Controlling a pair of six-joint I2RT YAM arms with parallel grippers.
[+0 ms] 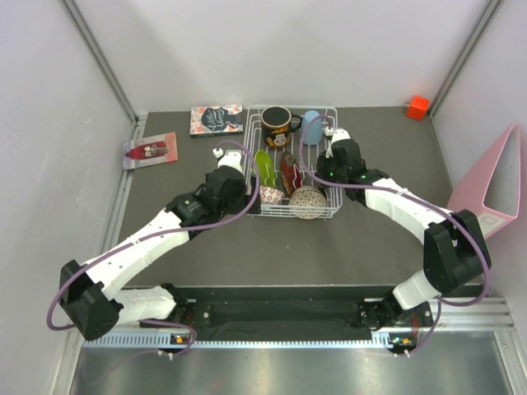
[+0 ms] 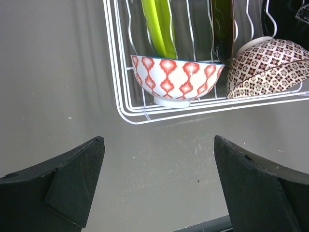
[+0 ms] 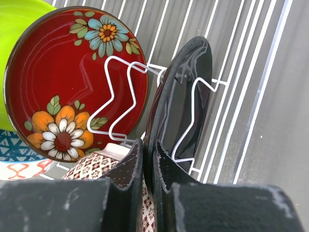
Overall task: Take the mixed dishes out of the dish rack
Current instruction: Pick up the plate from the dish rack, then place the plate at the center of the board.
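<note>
The white wire dish rack (image 1: 323, 212) holds a black mug (image 1: 277, 123), a pale blue cup (image 1: 311, 126), a lime-green plate (image 1: 263, 169), a red floral plate (image 3: 72, 87), a dark glossy plate (image 3: 186, 96) and two bowls. My right gripper (image 3: 148, 147) is shut on the dark plate's rim, inside the rack (image 3: 251, 96). The beige patterned bowl (image 3: 96, 166) lies just below it. My left gripper (image 2: 159, 145) hangs open over bare table, short of the rack's corner (image 2: 125, 96), facing the bowl with red diamonds (image 2: 176, 77).
Two printed cards (image 1: 216, 119) (image 1: 151, 150) lie left of the rack. An orange block (image 1: 417, 107) sits in the back right corner. A pink binder (image 1: 494, 189) stands at the right wall.
</note>
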